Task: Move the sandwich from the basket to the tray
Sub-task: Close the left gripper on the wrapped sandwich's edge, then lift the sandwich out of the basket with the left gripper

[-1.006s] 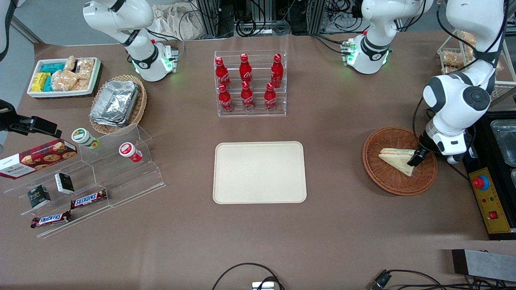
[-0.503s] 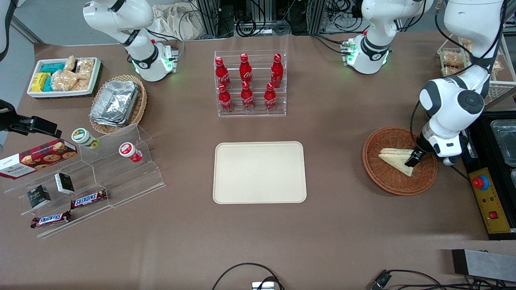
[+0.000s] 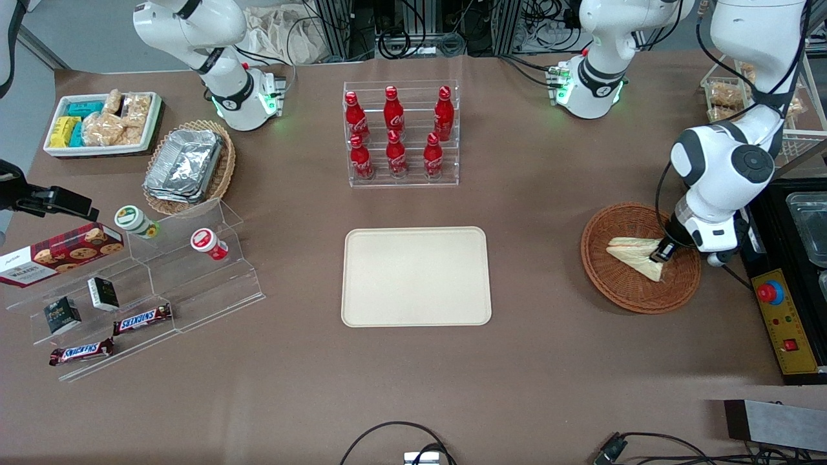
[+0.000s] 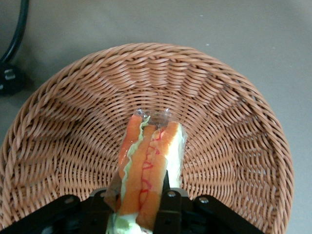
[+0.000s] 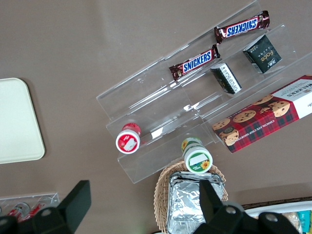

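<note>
Clamping the filling edge of the sandwich [image 4: 148, 170], the gripper [image 3: 663, 251] had its two fingers [image 4: 171, 195] drawn in against either side of the wrapped wedge, low inside the basket [image 3: 620, 290]. The sandwich [image 3: 636, 256] lay on the woven floor of that reddish-brown basket [image 4: 234, 112], at the working arm's end of the table. The cream tray [image 3: 415, 276] sat bare mid-table, well apart from the basket. An acrylic rack held six red bottles [image 3: 395, 132], farther from the front camera than the tray. Toward the parked arm's end, a pale wicker basket [image 3: 221, 174] held foil containers [image 3: 184, 165], and a white bin [image 3: 152, 123] held snack packets.
</note>
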